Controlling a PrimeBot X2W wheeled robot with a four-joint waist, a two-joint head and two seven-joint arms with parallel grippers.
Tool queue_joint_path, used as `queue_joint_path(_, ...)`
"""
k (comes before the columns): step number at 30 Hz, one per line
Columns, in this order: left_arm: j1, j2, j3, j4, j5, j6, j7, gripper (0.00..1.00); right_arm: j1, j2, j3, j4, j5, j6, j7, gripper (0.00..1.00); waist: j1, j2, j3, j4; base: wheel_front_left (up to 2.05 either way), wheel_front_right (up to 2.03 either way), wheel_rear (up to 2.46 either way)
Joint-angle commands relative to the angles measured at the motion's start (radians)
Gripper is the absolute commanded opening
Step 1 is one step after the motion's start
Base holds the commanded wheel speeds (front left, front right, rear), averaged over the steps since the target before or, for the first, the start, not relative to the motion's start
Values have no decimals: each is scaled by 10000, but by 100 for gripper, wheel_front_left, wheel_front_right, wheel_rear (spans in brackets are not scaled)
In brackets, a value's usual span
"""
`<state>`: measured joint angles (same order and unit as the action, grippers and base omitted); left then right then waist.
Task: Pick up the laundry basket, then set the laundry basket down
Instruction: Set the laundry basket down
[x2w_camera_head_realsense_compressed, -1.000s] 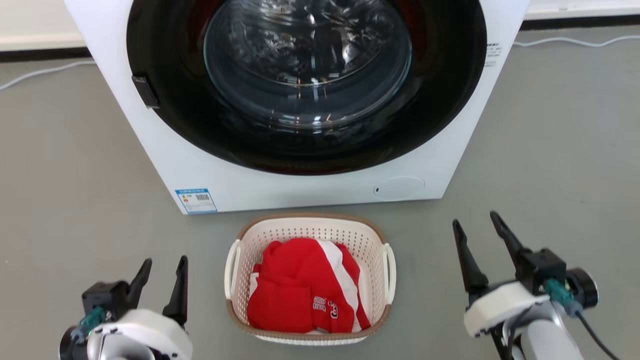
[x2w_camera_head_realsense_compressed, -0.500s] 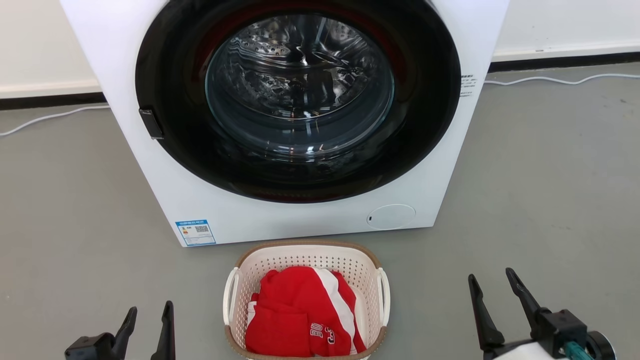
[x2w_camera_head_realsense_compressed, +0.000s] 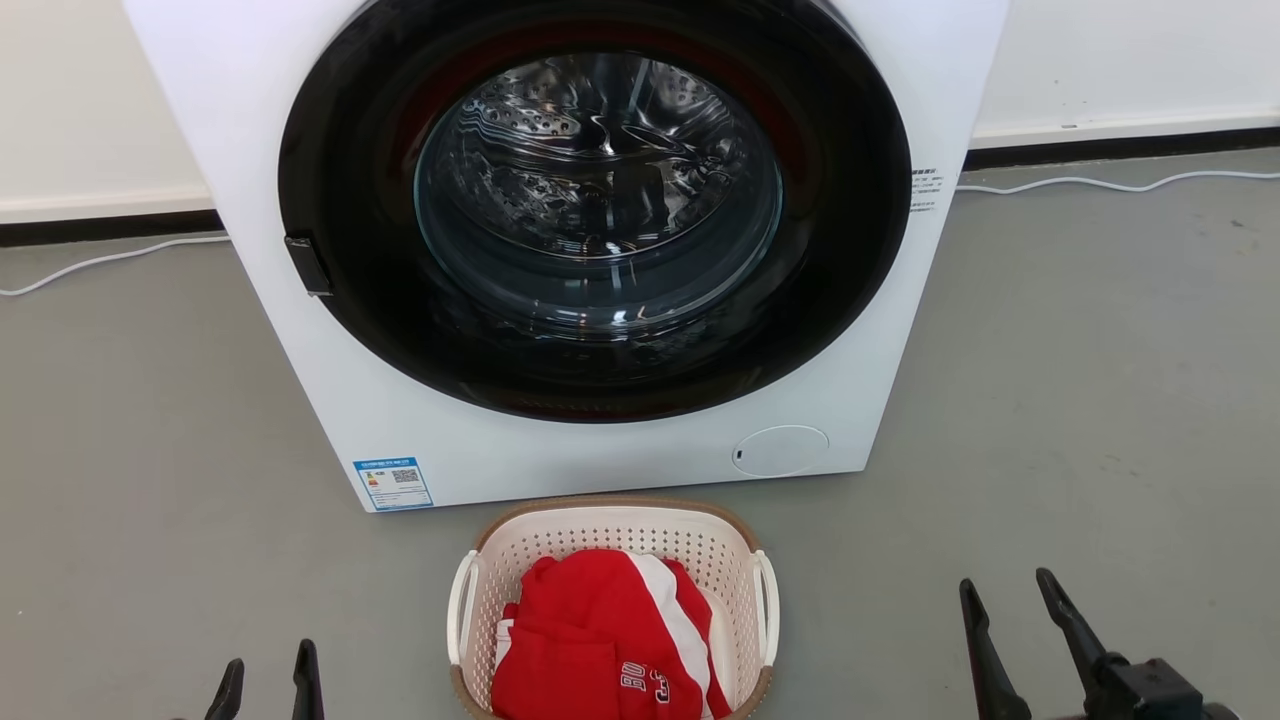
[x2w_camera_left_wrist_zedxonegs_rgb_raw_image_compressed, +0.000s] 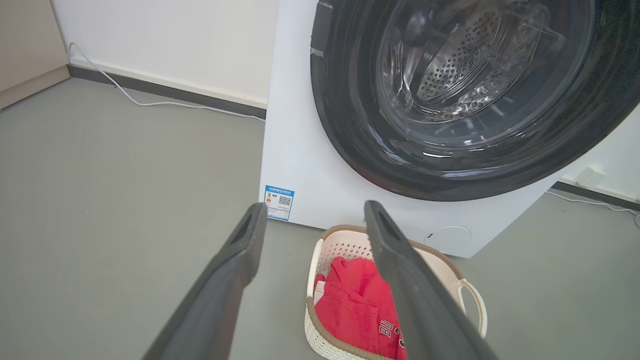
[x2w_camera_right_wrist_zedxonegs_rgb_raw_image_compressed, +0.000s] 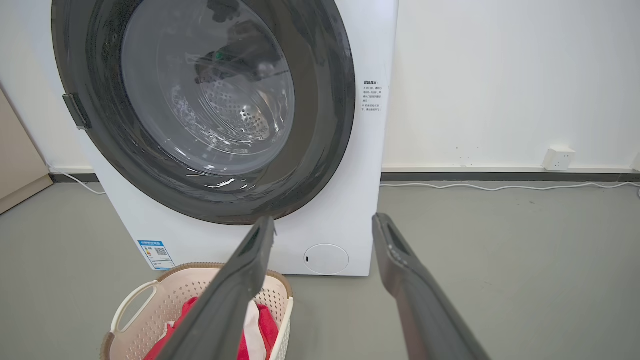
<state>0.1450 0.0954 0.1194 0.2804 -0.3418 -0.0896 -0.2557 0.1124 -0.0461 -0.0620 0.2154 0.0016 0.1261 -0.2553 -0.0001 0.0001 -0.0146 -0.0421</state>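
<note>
At the lower left of the head view, the left gripper (x2w_camera_head_realsense_compressed: 266, 668) points up the frame with its two dark fingers spread wide and nothing between them; it hangs over the grey floor (x2w_camera_head_realsense_compressed: 150, 450), well apart from the task's thing; to its right, between the two arms and roughly centred before the robot, the laundry basket (x2w_camera_head_realsense_compressed: 610, 505) sits on the floor just in front of the white front-loading washing machine (x2w_camera_head_realsense_compressed: 560, 465), near it but not touching; a red and white garment (x2w_camera_head_realsense_compressed: 590, 640) lies heaped inside; the basket's long axis seems to run left to right, along the machine's front, so its left loop handle (x2w_camera_head_realsense_compressed: 459, 610) faces the left gripper and its right loop handle (x2w_camera_head_realsense_compressed: 769, 605) faces the right gripper (x2w_camera_head_realsense_compressed: 1006, 585); that gripper, at the lower right, is likewise spread wide and empty, well apart from the basket; the left one looks slightly the nearer to its handle; each gripper would need to travel inward and forward to its own side's handle before any lift, and neither touches the basket.
</note>
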Motion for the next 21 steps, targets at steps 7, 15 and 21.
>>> queue_joint_path(7,-216,37,468,-391,314,-122,-61,100,-103,-41,269,-301,121,46,-65,100,1,-1,16,25,0,0,0)
queue_joint_path(15,-431,86,515,-260,404,-181,-61,100,-312,-41,431,-338,136,46,-65,100,1,-1,245,-266,0,0,0)
queue_joint_path(21,-833,301,381,268,400,-233,-54,100,-536,-41,603,-497,176,46,-65,100,1,-1,575,-758,0,0,0)
